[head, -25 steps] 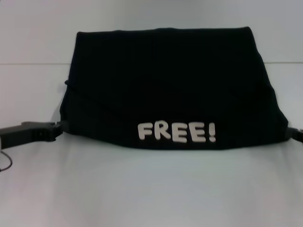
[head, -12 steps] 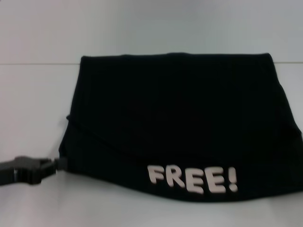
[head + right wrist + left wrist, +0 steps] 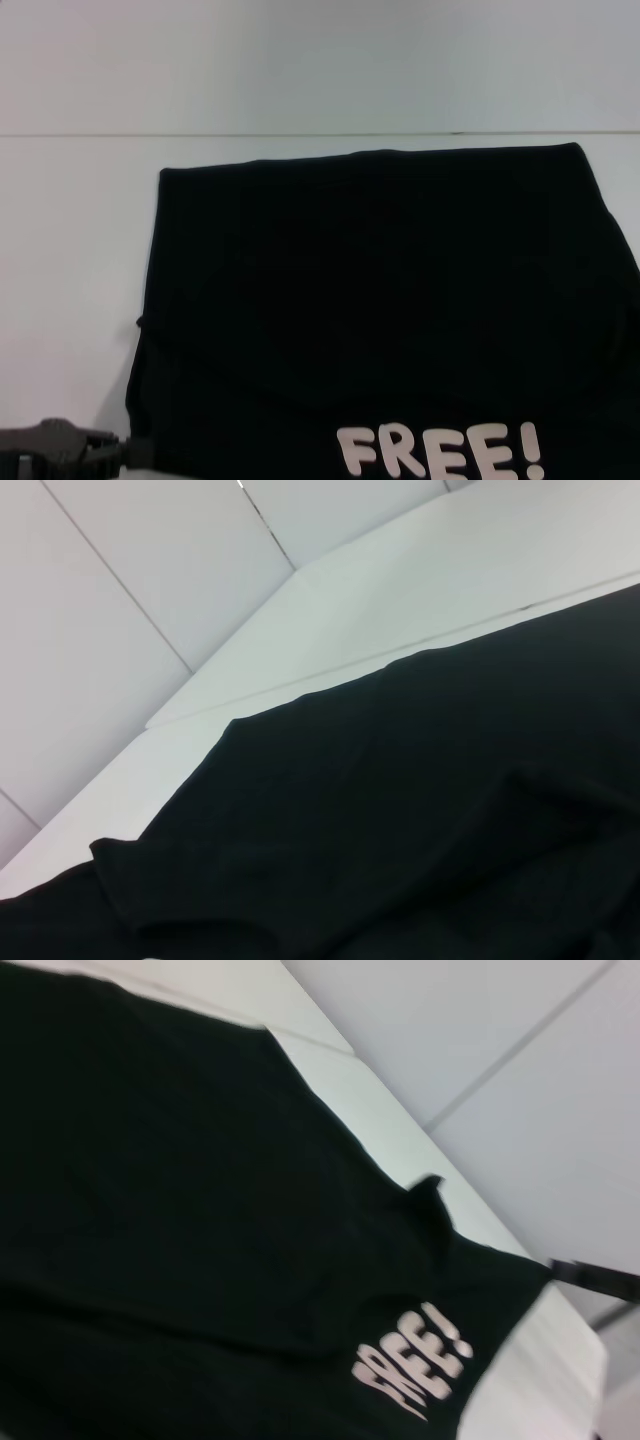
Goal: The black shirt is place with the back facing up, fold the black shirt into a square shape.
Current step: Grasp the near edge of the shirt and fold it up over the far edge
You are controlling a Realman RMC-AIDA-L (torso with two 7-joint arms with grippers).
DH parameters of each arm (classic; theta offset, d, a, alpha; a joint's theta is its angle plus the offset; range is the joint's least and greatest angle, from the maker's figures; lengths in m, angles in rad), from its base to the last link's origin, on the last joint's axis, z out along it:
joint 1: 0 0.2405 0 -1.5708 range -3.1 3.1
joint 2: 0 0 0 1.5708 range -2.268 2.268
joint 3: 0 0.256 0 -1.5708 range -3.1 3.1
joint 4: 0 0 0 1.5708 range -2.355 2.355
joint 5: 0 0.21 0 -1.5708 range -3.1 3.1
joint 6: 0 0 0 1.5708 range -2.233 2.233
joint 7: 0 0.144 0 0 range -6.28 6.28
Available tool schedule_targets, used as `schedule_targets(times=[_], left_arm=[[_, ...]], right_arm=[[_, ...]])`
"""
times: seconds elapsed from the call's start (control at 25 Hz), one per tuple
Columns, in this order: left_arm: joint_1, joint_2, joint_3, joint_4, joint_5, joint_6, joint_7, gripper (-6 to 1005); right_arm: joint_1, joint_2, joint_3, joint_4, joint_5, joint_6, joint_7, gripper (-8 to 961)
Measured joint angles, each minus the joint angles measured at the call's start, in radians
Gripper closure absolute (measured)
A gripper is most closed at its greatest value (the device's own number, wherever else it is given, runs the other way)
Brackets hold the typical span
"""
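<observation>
The black shirt [image 3: 380,300] lies folded on the white table, a broad dark slab with white "FREE!" lettering [image 3: 440,452] on its near flap. My left gripper [image 3: 128,452] sits at the bottom left of the head view, shut on the shirt's near left corner. The head view does not show my right gripper. In the left wrist view the shirt [image 3: 200,1210] stretches to a pinched far corner, where my right gripper [image 3: 556,1268] holds it. The right wrist view shows only shirt fabric [image 3: 420,830], table and wall.
The white table [image 3: 70,250] extends to the left of the shirt and behind it. Its far edge [image 3: 300,134] meets a pale wall. The shirt's right side runs off the head view's right edge.
The shirt has slid toward me, dropping lower in the head view with its lettering now at the bottom edge. My left gripper moved down with it, and the right gripper left the head view.
</observation>
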Motion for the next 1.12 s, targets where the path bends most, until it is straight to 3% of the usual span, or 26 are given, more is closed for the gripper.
schedule_targets(times=[0.44,0.8,1.12], left_arm=[[-0.024,0.009,-0.013,-0.012,0.031,0.003,0.007,998],[-0.198,0.067,-0.015,-0.093,0.006,-0.191,-0.031,999],[-0.374,0.105,0.006,-0.182,0.007,-0.505,-0.091,999]], right_arm=[[0.012,-0.01,0.051,-0.003,-0.012,-0.038,-0.01,953],[0.169,-0.03,0.127,-0.011,-0.007,0.023,0.006,954],[0.33,-0.021,0.116,0.003,-0.017,0.248,0.072,954]])
